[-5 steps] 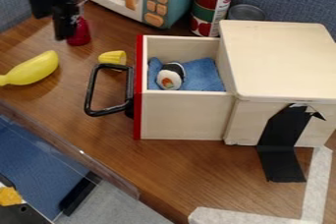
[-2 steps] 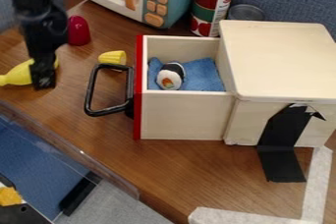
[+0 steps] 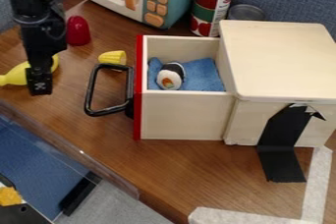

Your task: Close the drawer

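The wooden drawer point(image 3: 183, 116) juts from its cabinet point(image 3: 279, 61), its lengthwise axis running across the view, red front point(image 3: 138, 105) and black handle point(image 3: 90, 93) facing left. Left of the handle hangs the gripper point(image 3: 39, 88), whether wide or narrow I cannot tell.

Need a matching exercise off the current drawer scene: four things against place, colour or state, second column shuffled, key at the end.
Things
1. Drawer
2. Drawer handle
3. Toy sushi roll
4. Toy banana

Descriptions
A. Lying on blue cloth
B. Partly hidden behind the robot arm
C. Standing open
D. Black, fixed to a red front panel

Pairs
1-C
2-D
3-A
4-B
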Motion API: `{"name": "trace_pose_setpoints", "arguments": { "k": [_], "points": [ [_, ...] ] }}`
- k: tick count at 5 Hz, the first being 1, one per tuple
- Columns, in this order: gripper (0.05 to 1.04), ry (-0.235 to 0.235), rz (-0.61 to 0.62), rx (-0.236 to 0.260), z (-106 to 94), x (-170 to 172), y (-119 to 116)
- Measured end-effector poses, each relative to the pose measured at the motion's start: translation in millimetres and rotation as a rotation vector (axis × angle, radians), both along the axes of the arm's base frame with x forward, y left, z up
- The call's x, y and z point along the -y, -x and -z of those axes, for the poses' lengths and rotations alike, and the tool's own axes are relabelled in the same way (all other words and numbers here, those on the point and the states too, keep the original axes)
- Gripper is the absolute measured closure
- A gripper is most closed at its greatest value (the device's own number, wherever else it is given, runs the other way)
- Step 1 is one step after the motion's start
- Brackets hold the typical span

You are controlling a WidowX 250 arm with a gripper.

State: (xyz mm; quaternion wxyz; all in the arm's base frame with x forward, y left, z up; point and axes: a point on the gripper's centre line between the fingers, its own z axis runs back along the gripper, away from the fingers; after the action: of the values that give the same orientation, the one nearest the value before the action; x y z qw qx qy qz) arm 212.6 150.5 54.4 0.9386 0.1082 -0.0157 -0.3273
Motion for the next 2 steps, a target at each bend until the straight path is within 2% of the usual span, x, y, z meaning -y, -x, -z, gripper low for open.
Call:
{"name": "trace_pose_setpoints", "arguments": {
  "k": [1,2],
  "points": [
    [0.083,0.029,-0.003,-0.046,-1.1,11.1,-4.2],
    [0.083,0.038,0.004,-0.077,0.5,25.7,-6.7]
  ]
}}
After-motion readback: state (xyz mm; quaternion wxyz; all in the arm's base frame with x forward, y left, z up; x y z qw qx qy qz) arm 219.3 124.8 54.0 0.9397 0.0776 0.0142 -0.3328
